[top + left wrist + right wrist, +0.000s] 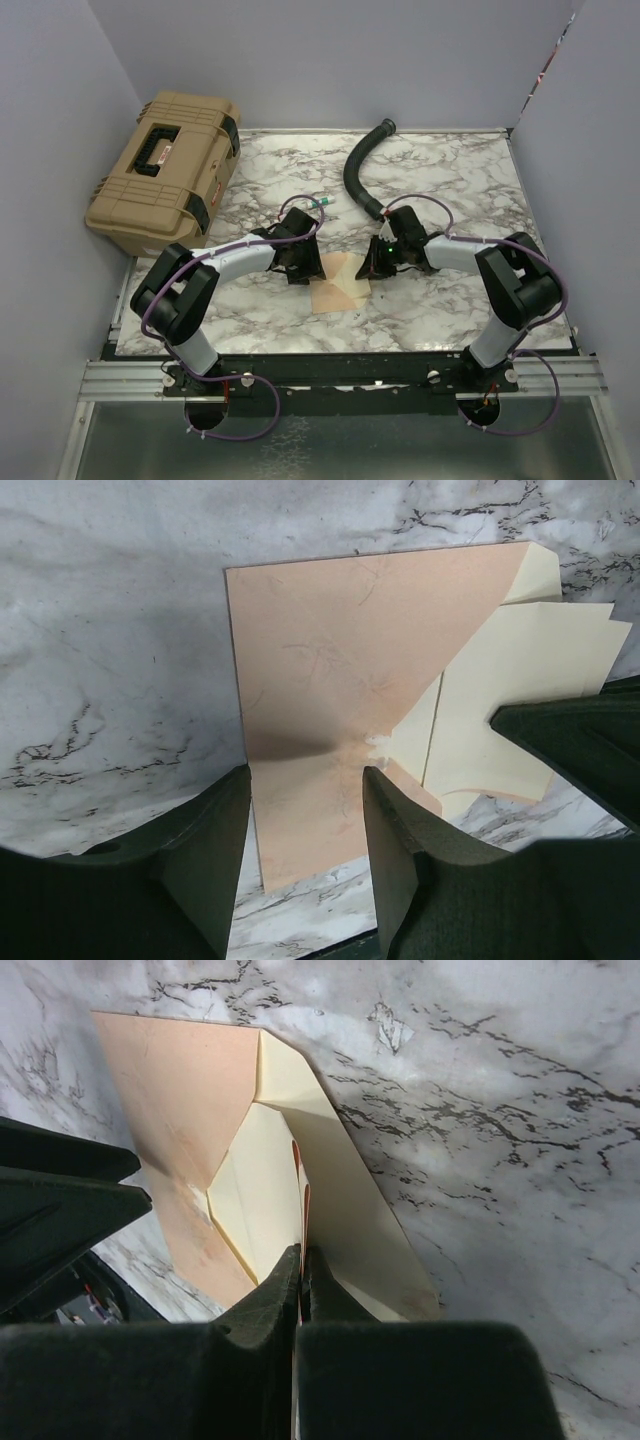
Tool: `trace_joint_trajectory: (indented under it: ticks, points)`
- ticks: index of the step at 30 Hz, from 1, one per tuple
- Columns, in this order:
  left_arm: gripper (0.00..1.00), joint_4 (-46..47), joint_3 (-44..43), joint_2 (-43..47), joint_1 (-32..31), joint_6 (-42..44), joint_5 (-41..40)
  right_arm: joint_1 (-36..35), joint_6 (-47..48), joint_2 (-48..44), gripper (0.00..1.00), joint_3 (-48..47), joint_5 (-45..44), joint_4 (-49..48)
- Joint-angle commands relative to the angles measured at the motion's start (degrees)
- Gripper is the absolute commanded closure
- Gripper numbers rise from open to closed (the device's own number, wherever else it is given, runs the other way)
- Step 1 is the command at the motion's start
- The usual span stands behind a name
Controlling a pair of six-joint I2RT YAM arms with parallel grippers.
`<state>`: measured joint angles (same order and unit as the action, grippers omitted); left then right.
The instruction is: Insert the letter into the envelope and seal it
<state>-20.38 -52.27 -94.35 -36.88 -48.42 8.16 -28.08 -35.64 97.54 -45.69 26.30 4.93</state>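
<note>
The envelope [338,284] lies flat on the marble table between my two grippers, its brown panel [330,670] up and its pale cream flap [520,680] folded open. My left gripper [305,825] is open. Its fingers [395,850] stand either side of the envelope's near brown strip with nothing pinched. My right gripper [302,1260] is shut on a thin raised edge of the cream flap [350,1200], beside the brown envelope panel [180,1100]. The letter does not show as a separate sheet; it is hidden.
A tan hard case [165,170] sits at the back left, partly off the table. A black corrugated hose [358,170] curves down the back middle, and a small green-tipped item [322,204] lies near it. Grey walls close in the table on three sides.
</note>
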Motion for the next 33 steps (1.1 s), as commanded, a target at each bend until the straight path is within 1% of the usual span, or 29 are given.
trace_joint_trajectory:
  ticks: [1,6,12,16,20,22,24,30,33]
  points:
    - [0.49,-1.3,1.5,-2.4,-0.8,-1.1,0.2,-0.4,1.2,2.1,0.99,-0.7,1.1,-2.4]
    - [0.49,-0.7,1.5,-2.5,-0.8,-2.0,1.0,-0.8,0.0,2.3,0.99,-0.7,2.3,-3.4]
    - [0.48,4.7,3.5,-1.4,-0.8,-6.8,5.1,-1.4,-1.4,3.0,1.0,-1.1,4.7,-6.1]
    - [0.48,5.5,4.0,-1.1,-0.8,-7.4,5.4,-2.1,-2.0,3.9,0.99,-1.3,5.3,-6.6]
    - [0.48,6.5,5.1,-0.7,-0.8,-8.8,6.0,-3.2,-3.6,4.8,0.99,-0.5,7.2,-10.5]
    - [0.48,6.7,6.0,0.2,-0.8,-9.1,5.4,-3.3,-3.8,4.6,0.98,-0.4,7.3,-10.3]
    - [0.48,6.6,7.0,1.0,-0.8,-9.1,4.7,-3.3,-2.9,3.1,0.94,-0.5,5.7,-8.1]
    - [0.48,6.6,8.7,1.1,-0.8,-8.7,4.3,-3.3,-1.0,-1.1,0.71,-1.9,-1.1,1.0]
    - [0.48,6.2,9.2,1.4,-0.7,-8.1,3.5,-3.3,0.0,-2.6,0.64,-2.2,-3.8,4.0]
